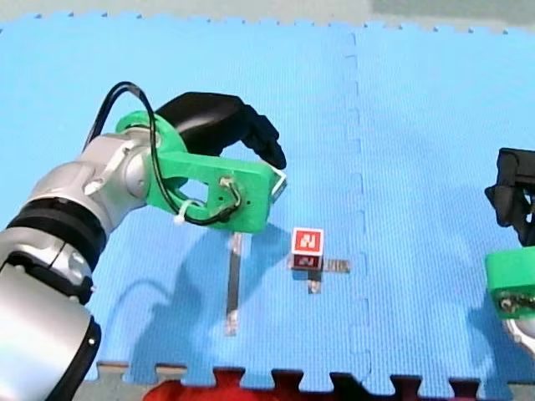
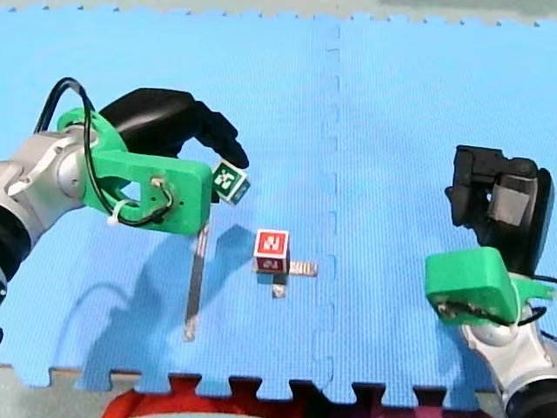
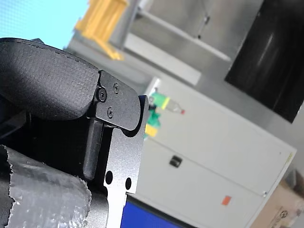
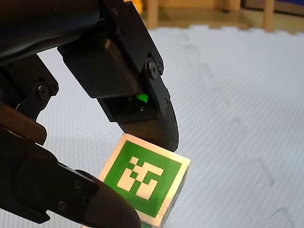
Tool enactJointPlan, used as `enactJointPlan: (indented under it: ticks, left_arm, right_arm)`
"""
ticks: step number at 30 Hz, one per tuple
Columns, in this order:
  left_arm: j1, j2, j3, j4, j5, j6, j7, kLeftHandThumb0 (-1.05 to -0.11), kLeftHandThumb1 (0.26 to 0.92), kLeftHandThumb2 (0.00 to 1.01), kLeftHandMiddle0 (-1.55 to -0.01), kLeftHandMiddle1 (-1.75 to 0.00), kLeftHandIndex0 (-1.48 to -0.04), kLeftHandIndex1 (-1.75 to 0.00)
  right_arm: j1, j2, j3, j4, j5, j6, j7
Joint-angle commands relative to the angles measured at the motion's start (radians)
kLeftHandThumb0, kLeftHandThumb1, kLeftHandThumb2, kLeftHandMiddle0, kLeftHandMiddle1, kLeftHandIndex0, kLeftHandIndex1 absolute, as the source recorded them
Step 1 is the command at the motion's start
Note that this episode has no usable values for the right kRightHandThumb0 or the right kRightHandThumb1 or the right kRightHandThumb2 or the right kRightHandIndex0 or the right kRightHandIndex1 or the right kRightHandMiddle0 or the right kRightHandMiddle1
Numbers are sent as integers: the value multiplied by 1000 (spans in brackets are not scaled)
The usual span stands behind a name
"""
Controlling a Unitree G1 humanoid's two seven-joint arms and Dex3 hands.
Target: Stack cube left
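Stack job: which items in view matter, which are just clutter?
In play: green cube, held by left hand above the mat; red cube on the mat.
Lying about: tape strips; red item at near edge; right hand, idle at right.

One green cube point(image 2: 228, 181) and one red cube point(image 2: 271, 247).

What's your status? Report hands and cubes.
Left hand shut on green cube, raised left of red cube. Right hand open, far right. Nothing between cubes.
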Motion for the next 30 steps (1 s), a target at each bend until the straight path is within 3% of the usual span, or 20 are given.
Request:
enactJointPlan:
  ticks: [1,11,21,25,30]
  left_arm:
    - [2,10,-1,-11,3,-4,21,-455,807,1,-964,-1746,-1215,-167]
    - [14,23,9,-3,-5,-47,63,-446,814,3,-979,-1746,-1229,-131]
    - [25,-2,9,17,-12,-41,32,-428,830,8,-1004,-1746,-1249,-110]
    - [27,-18,27,27,-44,-23,-56,-438,826,4,-1007,-1746,-1255,-104]
    - [31,-57,105,27,-162,56,-258,-473,818,0,-1007,-1746,-1255,-84]
  right_arm:
    - [-6,-1,-3,4,5,-4,0]
    - [-8,-1,-5,6,8,-2,4]
    - [-9,-2,-6,4,6,0,5]
    - [-8,-2,-5,2,5,2,5]
    - [-7,0,-4,1,2,6,3]
